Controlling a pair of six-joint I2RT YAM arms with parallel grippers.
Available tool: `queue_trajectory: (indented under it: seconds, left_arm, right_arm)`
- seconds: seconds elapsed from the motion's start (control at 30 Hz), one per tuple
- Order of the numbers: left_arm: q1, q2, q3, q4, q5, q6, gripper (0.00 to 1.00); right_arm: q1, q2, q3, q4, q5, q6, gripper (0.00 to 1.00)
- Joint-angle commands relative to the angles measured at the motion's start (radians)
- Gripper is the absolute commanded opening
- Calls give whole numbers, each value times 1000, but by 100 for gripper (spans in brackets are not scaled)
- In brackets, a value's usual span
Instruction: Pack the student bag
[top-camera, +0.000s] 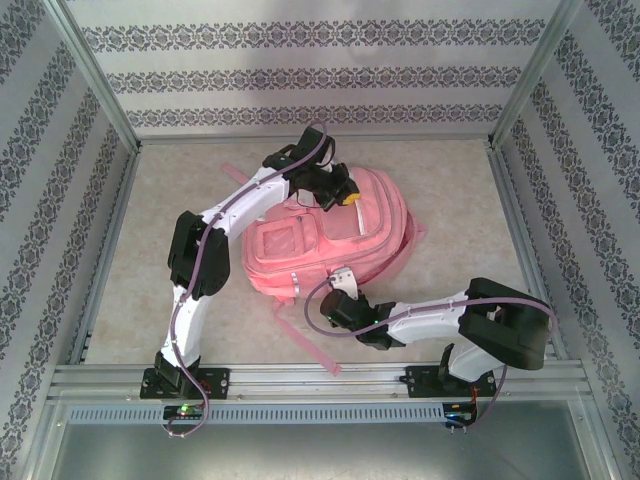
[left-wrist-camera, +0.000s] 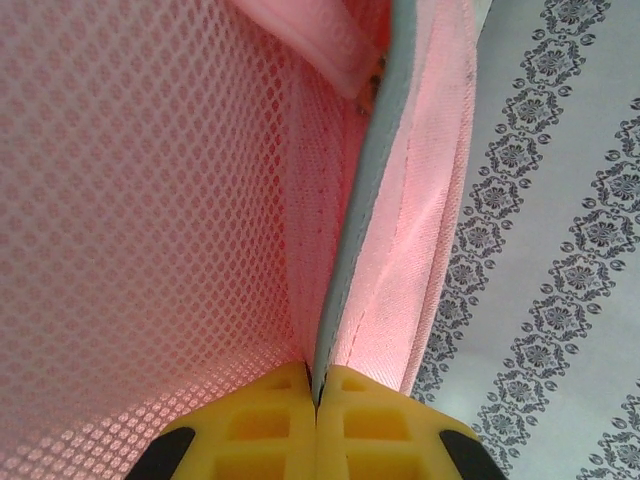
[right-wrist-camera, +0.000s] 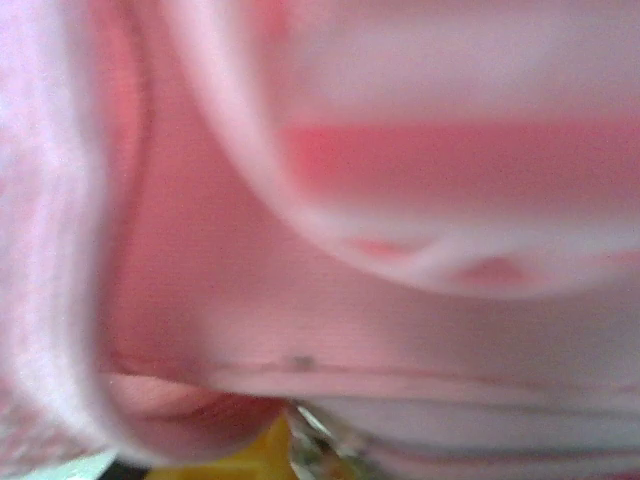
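Student bag (top-camera: 330, 235) lies flat mid-bench (top-camera: 450, 200), with bare surface all round out to the frame rails (top-camera: 108, 245); left jaws clamped shut on a grey-trimmed edge on its upper face, right jaws against its near edge, nearly shut and closing.

— Where's the student bag (top-camera: 330, 240)?
— Lying mid-desk (top-camera: 450, 200).
— And the grippers?
— Left gripper (top-camera: 347, 196) on its upper face, right gripper (top-camera: 337, 288) against its near edge.
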Motion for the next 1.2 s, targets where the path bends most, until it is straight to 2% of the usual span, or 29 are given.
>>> queue_trajectory:
  seconds: [0.0, 0.1, 0.23, 0.3, 0.37, 0.43, 0.53, 0.63, 0.73, 0.97, 1.07, 1.17]
  left_arm:
    - [32, 1, -26, 22, -32, 3, 0]
    - [44, -13, -50, 26, -40, 18, 0]
    - [53, -22, -35, 12, -49, 60, 3]
    - [56, -18, -10, -9, -45, 81, 18]
    - [56, -24, 24, -46, -39, 113, 39]
    - [55, -51, 49, -100, -53, 152, 48]
    - [58, -149, 15, -186, -117, 195, 53]
    - [62, -313, -122, -239, -206, 196, 54]
    - [71, -512, -319, -287, -278, 140, 55]
    - [72, -968, -799, -316, -387, -145, 56]
    - [71, -1122, -983, -281, -408, -261, 54]
    - [71, -1190, -1124, -201, -401, -330, 52]
  right_arm:
    - [-18, -71, -27, -47, 60, 35, 7]
    - [-31, -143, -64, -62, 33, 25, 0]
    - [-77, -206, -100, -117, -39, 25, 0]
    - [-114, -224, -120, -106, -96, 11, 0]
    - [-149, -237, -125, -93, -160, -13, 0]
    - [-162, -245, -113, -88, -192, -36, 0]
    - [-169, -229, -80, -66, -241, -42, 0]
    - [-172, -187, -36, -31, -284, -19, 0]
    - [-174, -135, 18, 2, -330, 0, 0]
    - [-193, -22, 140, 38, -412, 23, 0]
    - [-221, -1, 152, 54, -445, 44, 0]
    - [-231, 21, 168, 56, -474, 41, 0]
